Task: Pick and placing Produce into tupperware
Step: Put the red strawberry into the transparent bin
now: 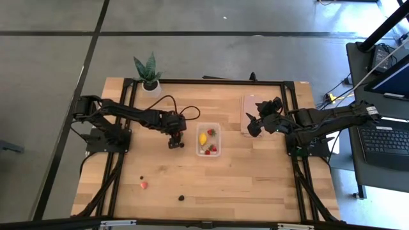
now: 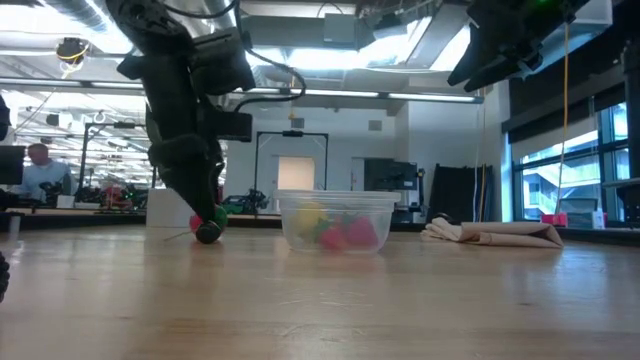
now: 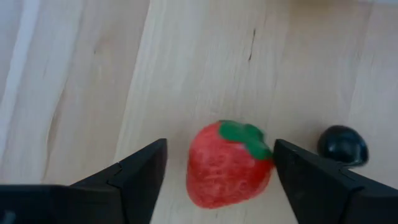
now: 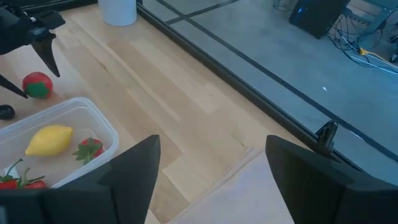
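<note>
Red strawberry [image 3: 227, 165] on pale wood, green cap uppermost, lying between the spread fingers of the left gripper [image 3: 217, 171], touched by neither. Just beside it, a small dark berry [image 3: 342, 145]. Left gripper [image 1: 176, 142] low over the table [image 1: 255, 172], just left of the tupperware [image 1: 199, 127]; in the low view its tip [image 2: 207, 230] down at the board next to the clear tub [image 2: 335, 204].

Inside the tupperware [image 4: 106, 127]: a yellow lemon [image 4: 49, 139], a strawberry beside it [image 4: 89, 149], more red fruit at the near end [image 4: 18, 179]. From above, lemon [image 1: 202, 138] at the tub's left side, red pieces [image 1: 211, 149] to the right and front.

Near the table's front edge, well apart from the container: a pinkish piece [image 1: 144, 185], a tiny dark berry [image 1: 140, 177] just behind it, another dark berry [image 1: 181, 197] farther right.

Right gripper [image 1: 254, 123] raised over the flat pinkish cloth [image 1: 248, 108] at the right of the table, fingers wide apart and holding nothing. Green potted plant [image 1: 148, 71] at the back left edge.
</note>
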Robot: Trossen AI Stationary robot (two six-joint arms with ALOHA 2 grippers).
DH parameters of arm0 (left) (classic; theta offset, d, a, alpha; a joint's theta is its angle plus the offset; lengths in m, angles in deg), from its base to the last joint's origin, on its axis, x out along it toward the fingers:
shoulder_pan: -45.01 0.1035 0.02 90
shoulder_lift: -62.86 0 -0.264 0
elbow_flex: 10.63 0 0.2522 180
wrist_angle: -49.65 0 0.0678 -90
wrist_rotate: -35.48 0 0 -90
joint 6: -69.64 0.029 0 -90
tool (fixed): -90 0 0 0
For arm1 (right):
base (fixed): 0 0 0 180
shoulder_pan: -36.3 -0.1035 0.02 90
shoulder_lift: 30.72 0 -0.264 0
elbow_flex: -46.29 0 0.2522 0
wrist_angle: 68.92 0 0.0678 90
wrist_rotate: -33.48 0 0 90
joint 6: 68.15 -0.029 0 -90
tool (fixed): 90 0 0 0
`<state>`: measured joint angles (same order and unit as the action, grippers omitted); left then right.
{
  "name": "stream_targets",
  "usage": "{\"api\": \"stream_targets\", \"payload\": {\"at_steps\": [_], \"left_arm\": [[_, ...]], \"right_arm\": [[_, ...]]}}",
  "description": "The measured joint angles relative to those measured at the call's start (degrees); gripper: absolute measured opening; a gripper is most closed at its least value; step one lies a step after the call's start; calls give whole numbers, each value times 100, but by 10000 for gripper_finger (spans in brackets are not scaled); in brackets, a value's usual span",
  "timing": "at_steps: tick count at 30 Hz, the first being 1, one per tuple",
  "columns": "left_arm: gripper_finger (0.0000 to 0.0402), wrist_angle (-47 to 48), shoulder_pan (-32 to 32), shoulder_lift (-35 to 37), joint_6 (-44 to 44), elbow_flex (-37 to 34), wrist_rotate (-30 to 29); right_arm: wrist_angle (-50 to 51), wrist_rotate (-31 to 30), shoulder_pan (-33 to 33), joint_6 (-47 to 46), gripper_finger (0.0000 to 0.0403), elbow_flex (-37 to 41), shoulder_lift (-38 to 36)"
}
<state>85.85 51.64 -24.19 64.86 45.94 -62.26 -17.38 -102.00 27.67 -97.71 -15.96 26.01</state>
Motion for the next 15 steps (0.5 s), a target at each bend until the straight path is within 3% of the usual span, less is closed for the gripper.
{"api": "stream_targets", "payload": {"at_steps": [15], "left_arm": [[284, -127, -44, -500, 88, 13, 131]], "right_arm": [[-22, 3, -4, -12, 294, -2, 0]]}}
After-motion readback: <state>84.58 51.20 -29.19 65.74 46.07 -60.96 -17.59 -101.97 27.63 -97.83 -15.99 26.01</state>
